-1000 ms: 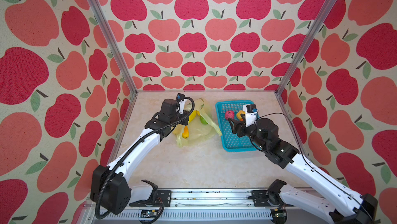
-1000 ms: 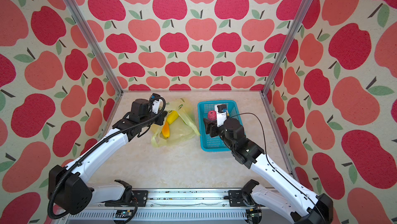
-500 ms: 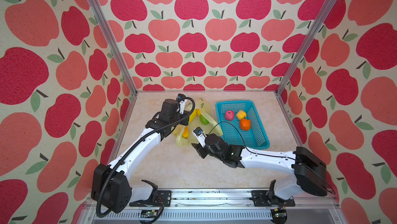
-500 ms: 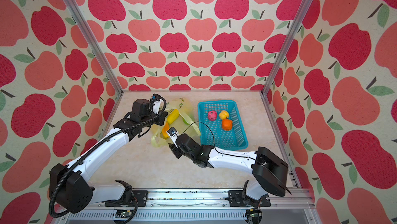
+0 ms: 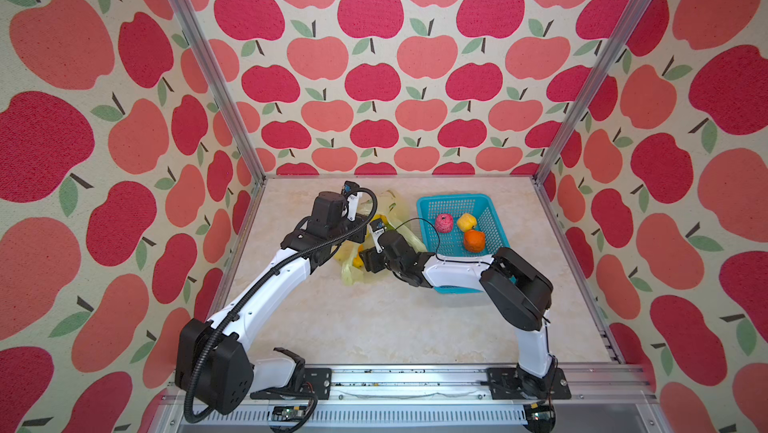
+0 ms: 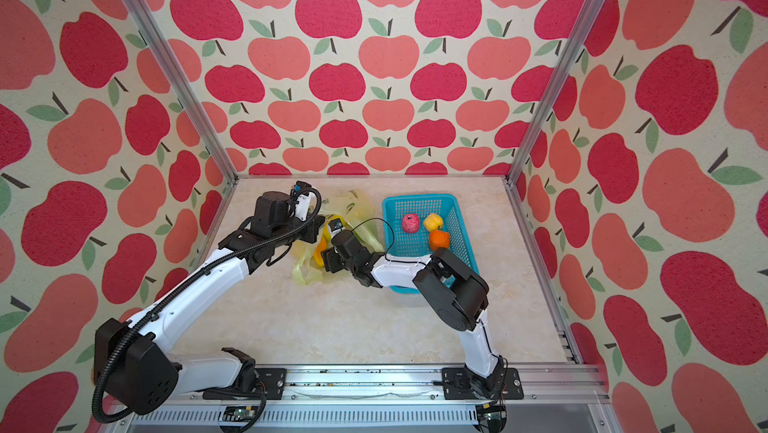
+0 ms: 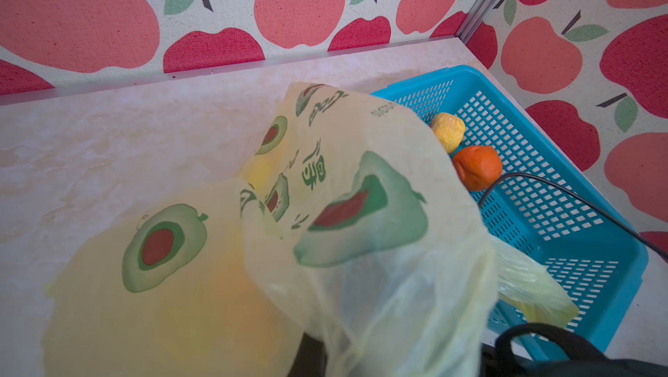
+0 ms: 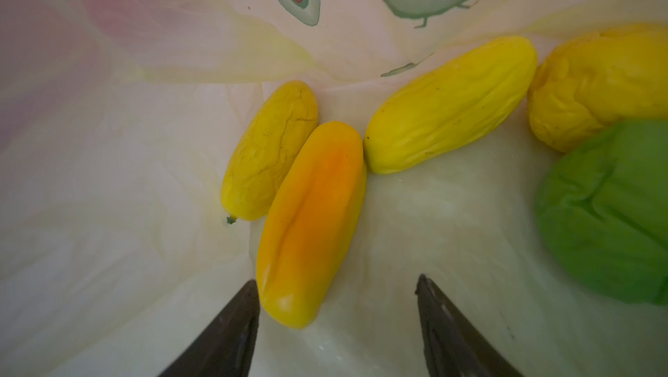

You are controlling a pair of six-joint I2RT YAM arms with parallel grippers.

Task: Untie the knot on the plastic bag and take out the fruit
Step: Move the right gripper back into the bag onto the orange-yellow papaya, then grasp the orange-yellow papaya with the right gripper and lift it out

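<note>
Marble-look tabletop (image 5: 374, 327) is looking unchanged, but my right arm is no longer reaching over the turquoise basket (image 5: 453, 198) as it was a second ago. The right gripper (image 8: 337, 283) is now sitting inside the plastic bag (image 5: 395, 204), jaws standing apart, with an orange-yellow fruit (image 8: 311, 223) lying just beside one finger. My left gripper (image 5: 360, 236) is staying clamped on the bag's film, holding its mouth up.

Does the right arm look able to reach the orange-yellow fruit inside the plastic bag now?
Probably yes: the right gripper is inside the plastic bag, fingers apart, and the orange-yellow fruit lies uncovered just ahead.
</note>
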